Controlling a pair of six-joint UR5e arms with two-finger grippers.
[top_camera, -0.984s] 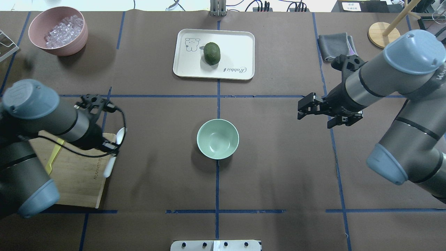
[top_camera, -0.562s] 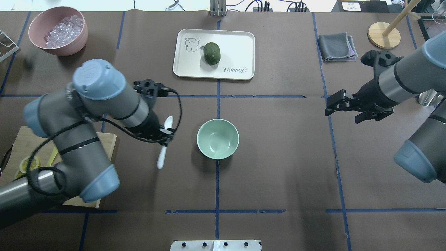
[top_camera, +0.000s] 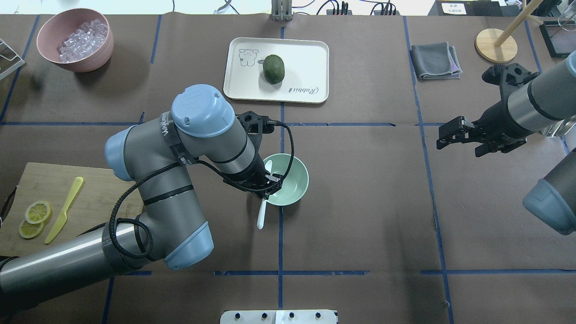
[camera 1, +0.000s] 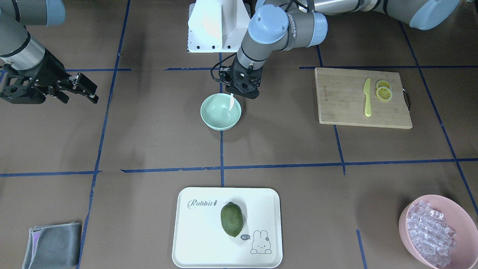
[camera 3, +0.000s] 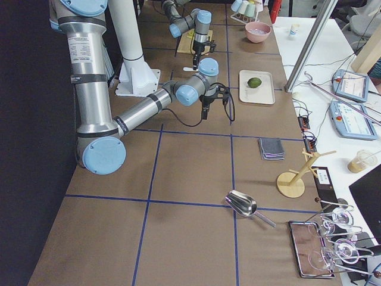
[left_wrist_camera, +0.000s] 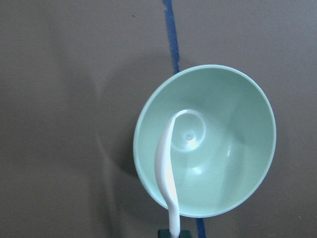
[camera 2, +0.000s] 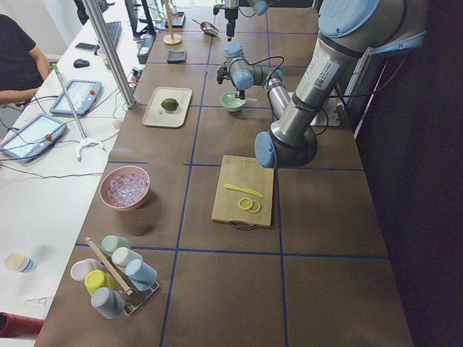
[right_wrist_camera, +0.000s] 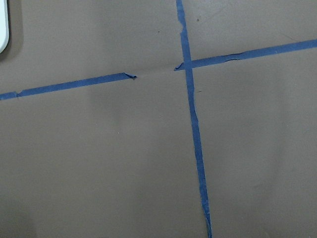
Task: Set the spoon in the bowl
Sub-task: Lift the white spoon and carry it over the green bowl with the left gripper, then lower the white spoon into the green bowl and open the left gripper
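Note:
My left gripper (top_camera: 268, 188) is shut on the white spoon (top_camera: 262, 211) and holds it over the near-left rim of the mint-green bowl (top_camera: 292, 177). The spoon's scoop (left_wrist_camera: 185, 124) hangs above the bowl's inside (left_wrist_camera: 228, 148), and its handle sticks out past the rim toward the robot. In the front view the spoon (camera 1: 231, 102) points down into the bowl (camera 1: 216, 116) from the gripper (camera 1: 239, 91). My right gripper (top_camera: 445, 137) is open and empty, far off to the right above bare table.
A white tray (top_camera: 306, 54) with a green avocado (top_camera: 274, 68) lies behind the bowl. A cutting board (top_camera: 94, 198) with a yellow knife (top_camera: 65, 209) and lemon slices is at the left. A pink bowl (top_camera: 74, 40) of ice is far left; a grey cloth (top_camera: 434, 60) far right.
My left arm has carried the spoon rightward from the cutting board to the bowl's rim. My right arm has drawn back to the right.

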